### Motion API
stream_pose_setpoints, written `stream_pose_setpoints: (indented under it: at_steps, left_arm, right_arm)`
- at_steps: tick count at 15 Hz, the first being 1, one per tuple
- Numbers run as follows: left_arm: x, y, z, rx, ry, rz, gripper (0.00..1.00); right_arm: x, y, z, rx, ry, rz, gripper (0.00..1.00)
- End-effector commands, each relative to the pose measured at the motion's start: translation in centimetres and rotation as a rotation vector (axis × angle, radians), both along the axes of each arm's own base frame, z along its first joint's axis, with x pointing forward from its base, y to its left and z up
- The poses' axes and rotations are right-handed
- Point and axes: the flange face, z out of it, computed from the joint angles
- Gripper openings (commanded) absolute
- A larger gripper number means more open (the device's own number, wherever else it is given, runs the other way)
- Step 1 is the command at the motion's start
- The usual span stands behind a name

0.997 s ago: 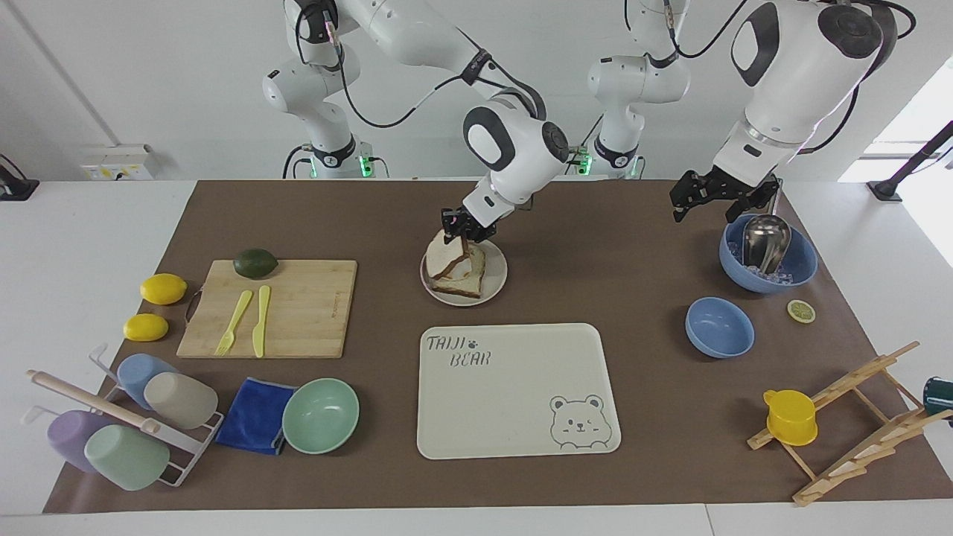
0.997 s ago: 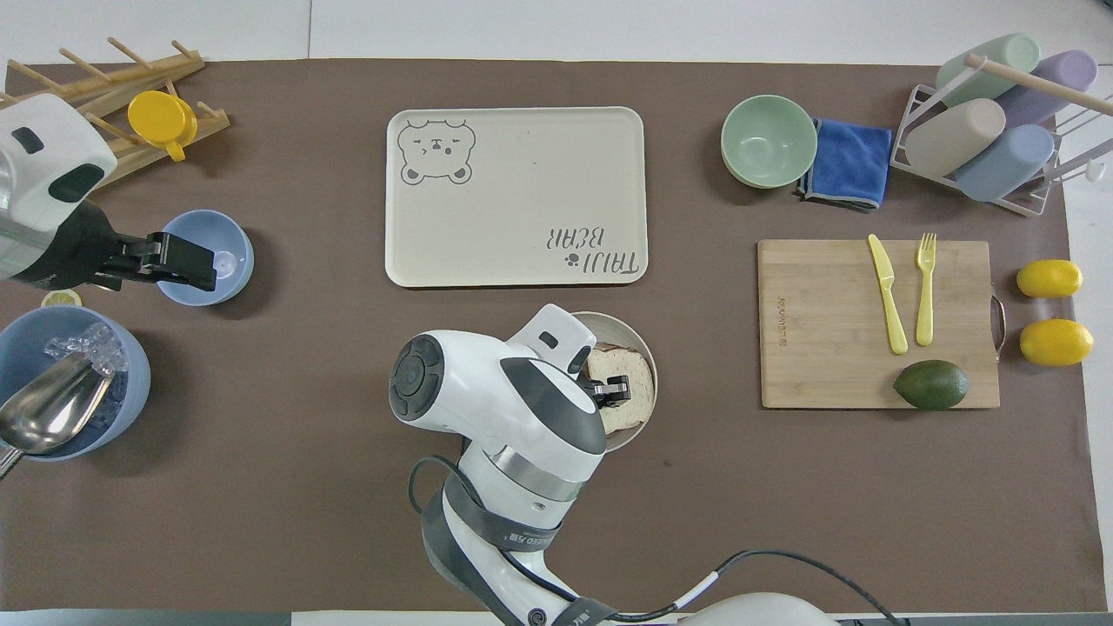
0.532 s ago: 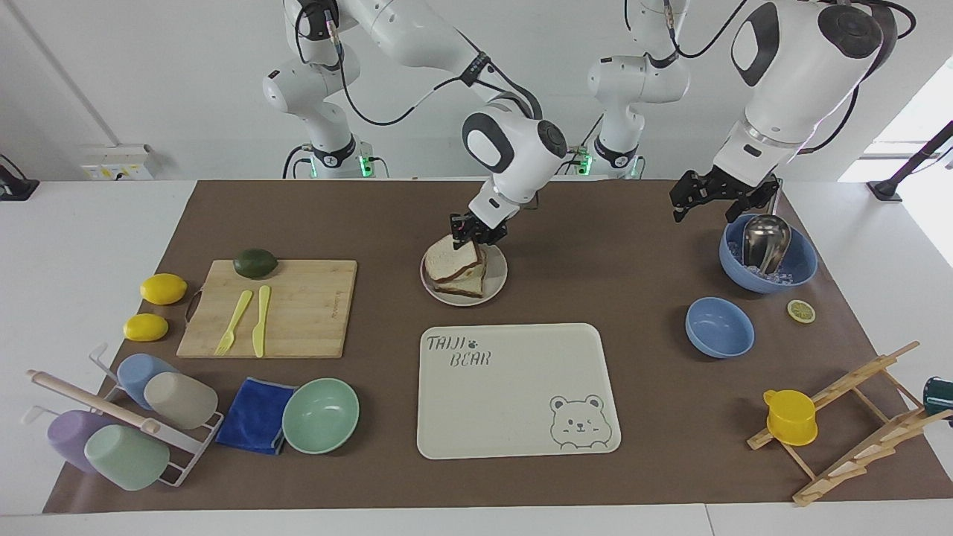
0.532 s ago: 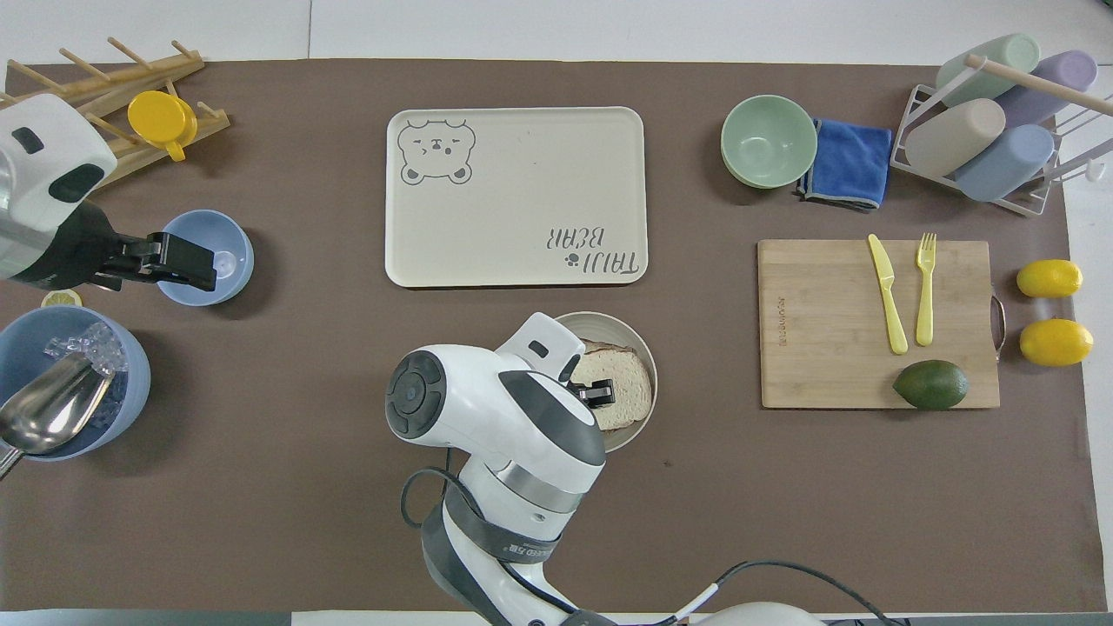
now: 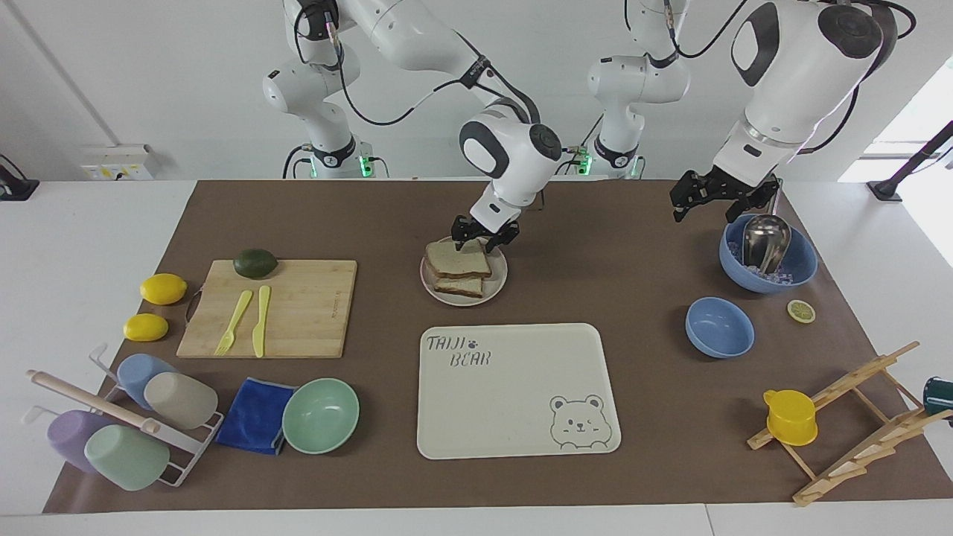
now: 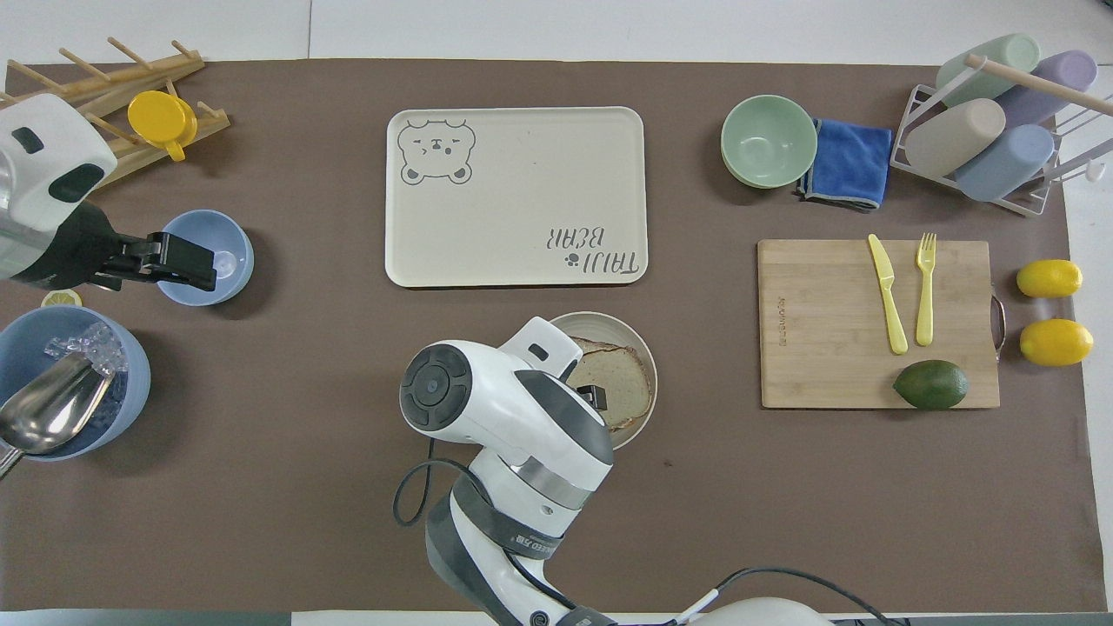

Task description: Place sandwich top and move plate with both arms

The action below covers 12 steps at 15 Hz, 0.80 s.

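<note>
My right gripper (image 5: 485,234) hangs just above the robot-side edge of the sandwich top (image 5: 457,260), fingers spread and holding nothing. The sandwich top lies flat on a second slice, the two stacked on the plate (image 5: 497,285) in the middle of the worktop. The slice is near square with no clear long axis; its edges sit slightly askew to the worktop's edges, one corner turned toward me. I cannot see what lies between the slices.

My left gripper (image 5: 713,195) waits in the air at my left arm's end, near the small empty blue bowl beside the one that holds ice and a metal scoop (image 5: 765,241); its fingers are spread and carry nothing.

Just past the plate, farther from me, lies the cream tray (image 5: 521,402), printed "TAIJI BEAR" with a paw mark and a bear face in one corner. Toward my right arm's end, the cutting board (image 5: 305,313) carries faint lettering along one edge that I cannot read.

A brown mat (image 5: 633,246) covers most of the white worktop (image 5: 82,246). Behind my bases stands a plain white wall (image 5: 149,67) with a socket box low on it.
</note>
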Motion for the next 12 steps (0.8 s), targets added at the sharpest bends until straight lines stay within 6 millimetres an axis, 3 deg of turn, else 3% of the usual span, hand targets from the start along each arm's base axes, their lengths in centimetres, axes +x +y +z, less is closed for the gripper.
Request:
stream_pose_setpoints:
  at_steps: [1, 4, 6, 9, 12]
  left_arm:
    - [-0.1, 0.2, 0.7, -0.014, -0.006, -0.005, 1.00]
    - [-0.1, 0.2, 0.7, -0.014, -0.006, -0.005, 1.00]
    - [-0.1, 0.2, 0.7, -0.014, -0.007, -0.007, 1.00]
    - [-0.1, 0.2, 0.7, -0.014, -0.007, -0.005, 1.00]
    - [-0.1, 0.2, 0.7, -0.014, -0.006, -0.005, 1.00]
  right_arm:
    - [4.3, -6.3, 6.1, 0.099, -0.033, -0.097, 1.00]
    - [8.4, -15.1, 11.8, 0.228, -0.016, -0.165, 1.00]
    - [9.7, -21.0, 15.0, 0.233, -0.012, -0.191, 1.00]
    - [9.3, -28.4, 19.8, 0.234, -0.021, -0.265, 1.00]
    - [8.4, -33.6, 23.0, 0.239, -0.004, -0.241, 1.00]
